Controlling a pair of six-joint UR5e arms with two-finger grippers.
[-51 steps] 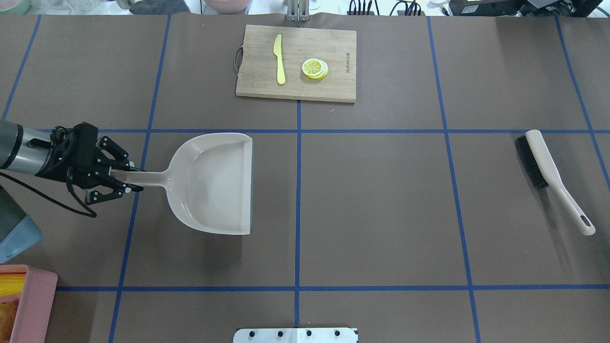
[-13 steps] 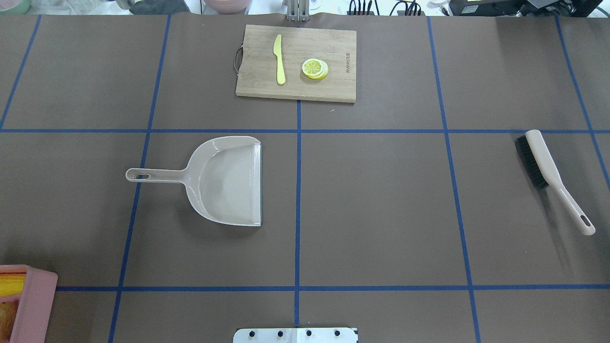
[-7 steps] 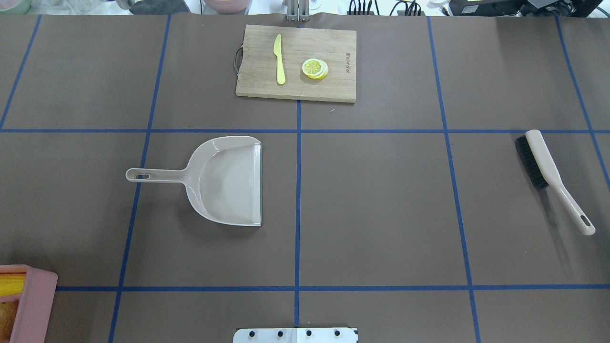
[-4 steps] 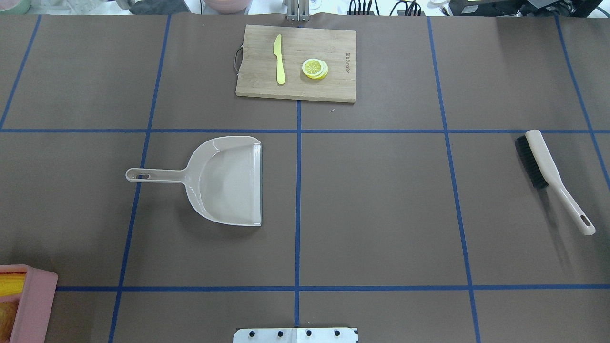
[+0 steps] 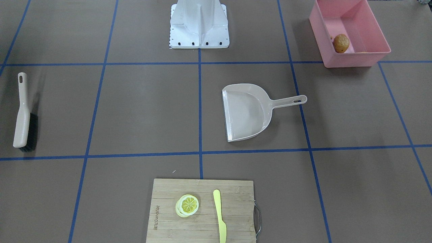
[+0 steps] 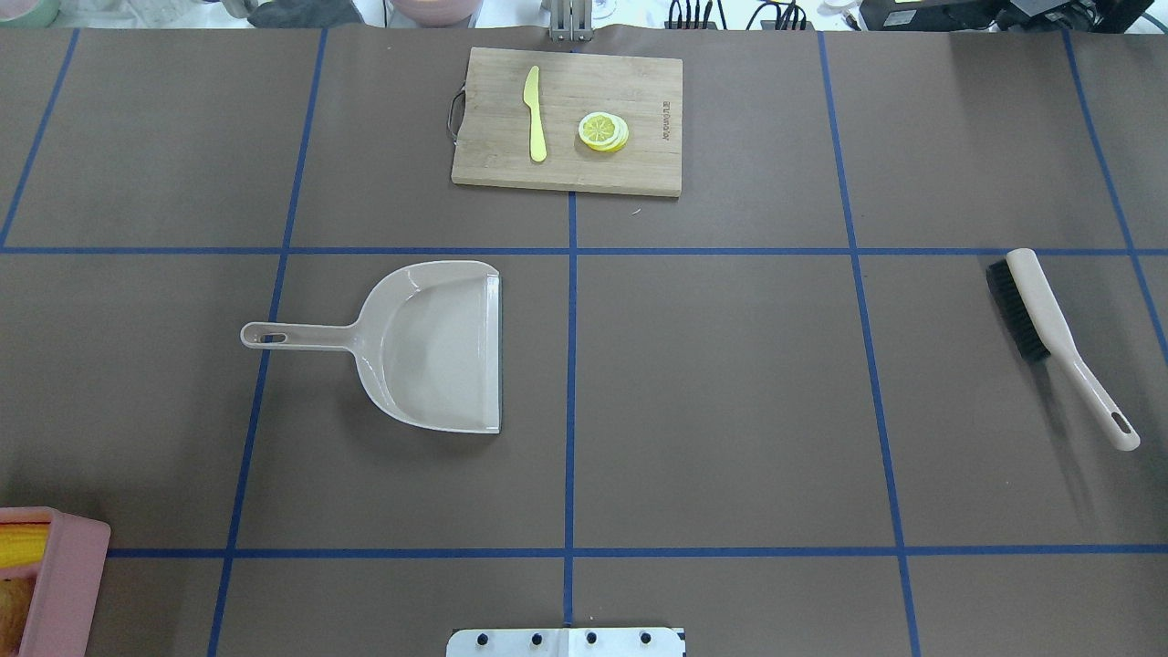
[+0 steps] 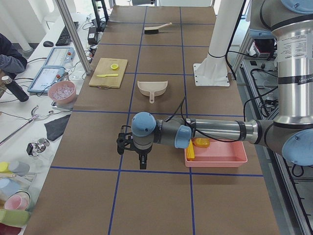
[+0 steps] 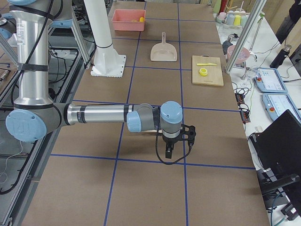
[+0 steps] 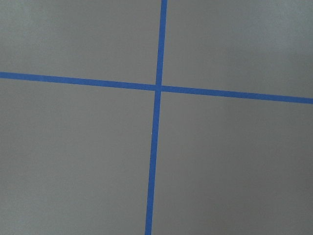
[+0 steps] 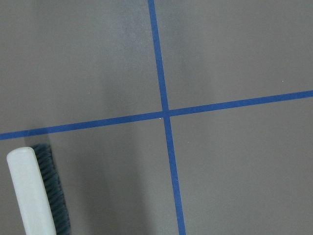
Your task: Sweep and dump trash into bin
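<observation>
Inspector: Dustpan (image 6: pixel 438 347) is released and laid flat; left gripper (image 7: pixel 142 161) is withdrawn, and it is parted.
Clerk: Trash (image 5: pixel 341 43) is noted inside the bin (image 5: pixel 371 55); task is judged complete.

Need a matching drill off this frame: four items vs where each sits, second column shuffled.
Things:
1. dustpan
2. brush
3. potato
4. yellow knife

Places:
a. inside the pink bin
b. on the cutting board
c. empty, on the table just to the robot's left of centre
d. far out on the robot's right side

Pairs: 1-c, 2-d, 3-a, 4-b
</observation>
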